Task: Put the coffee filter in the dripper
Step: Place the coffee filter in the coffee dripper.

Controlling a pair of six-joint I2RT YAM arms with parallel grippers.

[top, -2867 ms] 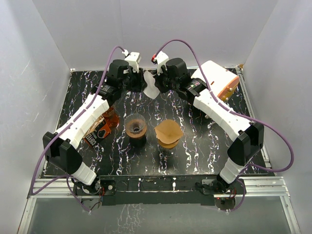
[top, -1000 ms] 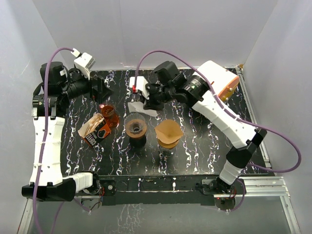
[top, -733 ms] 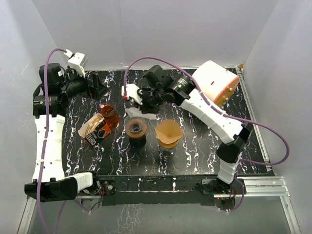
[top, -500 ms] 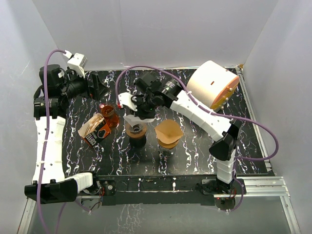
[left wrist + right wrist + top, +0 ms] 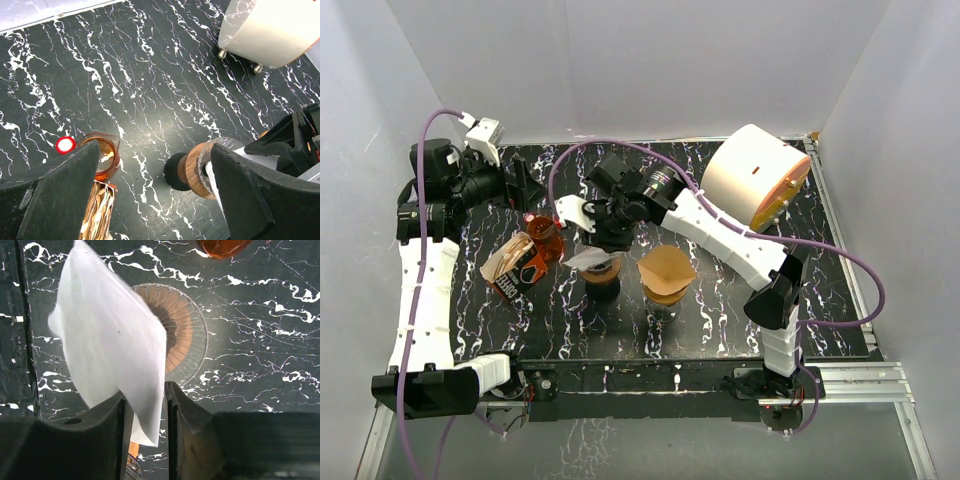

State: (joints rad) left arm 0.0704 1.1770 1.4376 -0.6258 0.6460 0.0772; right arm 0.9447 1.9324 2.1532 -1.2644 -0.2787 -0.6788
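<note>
The white coffee filter [image 5: 110,335] hangs tilted over the glass dripper [image 5: 182,335] with its wooden collar, covering the left part of the rim. My right gripper [image 5: 145,405] stands with its jaws slightly parted; the filter's lower corner rests between them against the left finger. From above, the filter [image 5: 588,258] sits at the left edge of the dripper [image 5: 603,270], under the right gripper [image 5: 603,235]. My left gripper [image 5: 525,180] is open and empty, raised at the back left. Its wrist view looks down on the dripper [image 5: 197,170] and a strip of filter [image 5: 260,159].
A second dripper holding a brown filter [image 5: 665,272] stands just right of the first. An amber glass server [image 5: 544,232] and a packet of brown filters [image 5: 515,268] sit to the left. A large white and orange drum [image 5: 757,178] fills the back right corner.
The right arm carried the filter from the back of the table forward and left, down to the dripper, and its jaws parted a little. The left arm drew back to the rear left earlier.
</note>
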